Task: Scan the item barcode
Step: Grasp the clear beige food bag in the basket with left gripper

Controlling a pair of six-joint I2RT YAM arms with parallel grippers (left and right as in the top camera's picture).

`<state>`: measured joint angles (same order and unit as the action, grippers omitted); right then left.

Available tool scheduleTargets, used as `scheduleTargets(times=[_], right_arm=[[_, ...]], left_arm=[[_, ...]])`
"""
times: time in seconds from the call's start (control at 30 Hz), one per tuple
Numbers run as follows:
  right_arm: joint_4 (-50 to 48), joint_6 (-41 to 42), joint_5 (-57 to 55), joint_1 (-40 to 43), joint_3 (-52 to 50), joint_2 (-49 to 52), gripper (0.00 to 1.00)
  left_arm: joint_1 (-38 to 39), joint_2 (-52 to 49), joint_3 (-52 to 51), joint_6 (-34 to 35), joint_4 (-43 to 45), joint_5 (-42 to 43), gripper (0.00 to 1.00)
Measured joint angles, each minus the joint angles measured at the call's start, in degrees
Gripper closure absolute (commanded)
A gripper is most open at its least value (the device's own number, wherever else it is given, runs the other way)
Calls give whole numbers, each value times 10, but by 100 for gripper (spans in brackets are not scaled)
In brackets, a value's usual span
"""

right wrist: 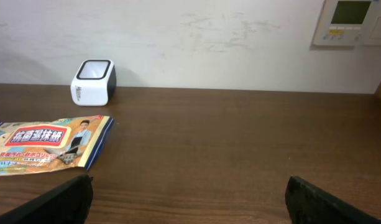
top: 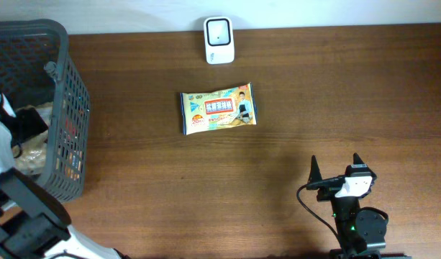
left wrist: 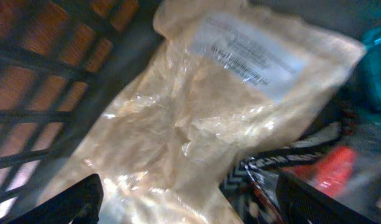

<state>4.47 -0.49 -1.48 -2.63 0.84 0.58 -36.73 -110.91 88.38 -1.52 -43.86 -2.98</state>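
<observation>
Clear plastic bag (left wrist: 178, 124) lies label side up in the grey basket (top: 62, 43) at the left edge of the overhead frame. The left gripper (left wrist: 190, 199) hangs over it with jaws wide and empty, probably to carry it to the white scanner (top: 219, 39) at top centre. Its white label (left wrist: 249, 53) has a barcode, too blurred to read; the colourful pack (top: 218, 108) below the scanner shows Asian characters, and the right gripper (top: 336, 169) stands wide open at lower right.

Flat wipes packet (top: 218, 108) lies near white scanner (top: 219, 39).
</observation>
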Motion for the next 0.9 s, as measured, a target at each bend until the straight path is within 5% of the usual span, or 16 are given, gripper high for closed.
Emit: scheduleTargets(times=[0.43,0.7,0.9], right_arm=[[0,0,0,0,0,0,1],[0,0,0,0,0,0,1],[0,0,0,0,0,0,1]], left_arm=[[1,-89,1,-18,47,-19,29],[4,-105,15,-22,44,-26,77],[4,-103,22,-24,32,-32,100]])
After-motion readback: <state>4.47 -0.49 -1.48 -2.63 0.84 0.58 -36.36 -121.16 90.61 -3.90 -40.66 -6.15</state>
